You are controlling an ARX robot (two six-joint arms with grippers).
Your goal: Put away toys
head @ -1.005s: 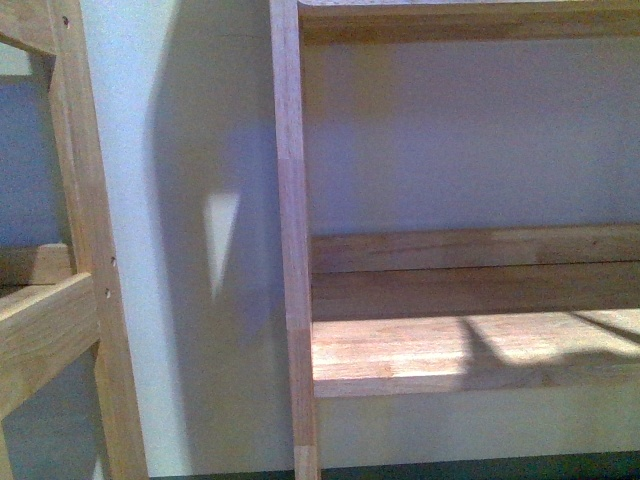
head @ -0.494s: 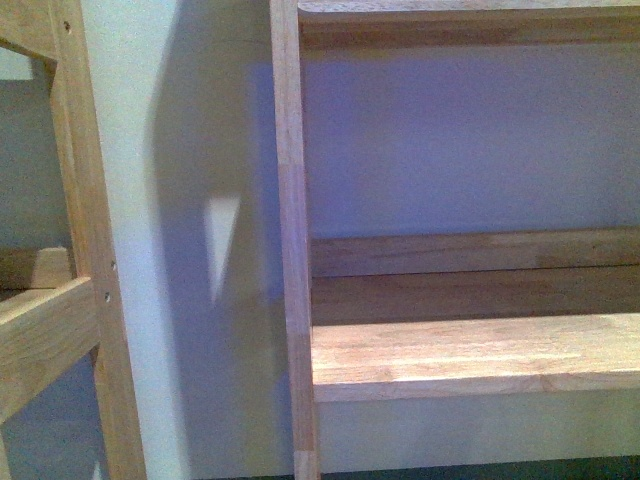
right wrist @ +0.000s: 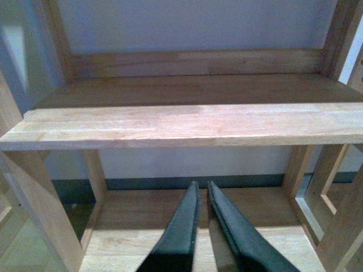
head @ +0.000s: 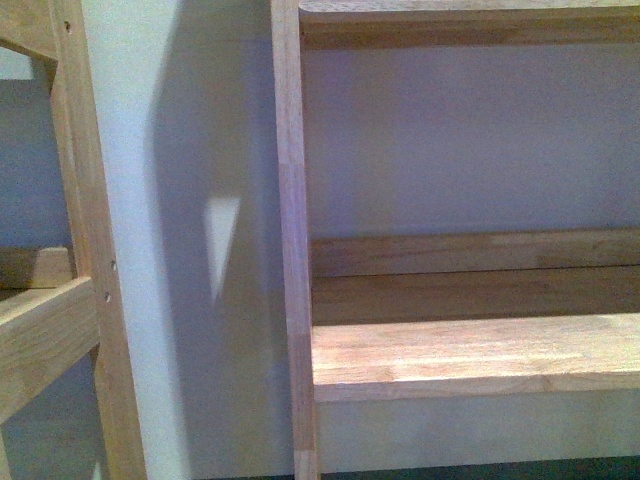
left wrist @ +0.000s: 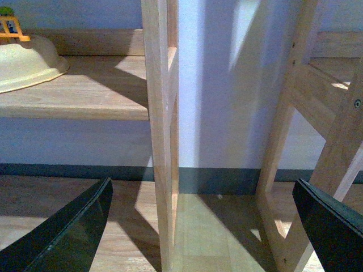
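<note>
The toys are out of view in the front and right wrist views. In the left wrist view my left gripper (left wrist: 201, 184) is open, its two dark fingers (left wrist: 74, 226) spread wide with nothing between them. It faces the upright post (left wrist: 159, 136) of a wooden shelf unit and the gap of floor beside it. In the right wrist view my right gripper (right wrist: 202, 184) is shut, with only a thin slit between the jaws and nothing held. It hangs over the bottom board (right wrist: 142, 226), below a bare middle shelf (right wrist: 187, 122). Neither gripper shows in the front view.
The front view shows a wooden shelf unit with a bare shelf (head: 470, 355) and its post (head: 292, 240), and a second wooden frame (head: 85, 250) at left against a pale wall. A cream rounded bowl-like object (left wrist: 25, 65) lies on a shelf, with a small orange and green piece (left wrist: 10, 27) on top of it.
The sunlit patch and slanted shadows on the shelf in the front view two seconds ago are gone. The view has shifted very slightly.
</note>
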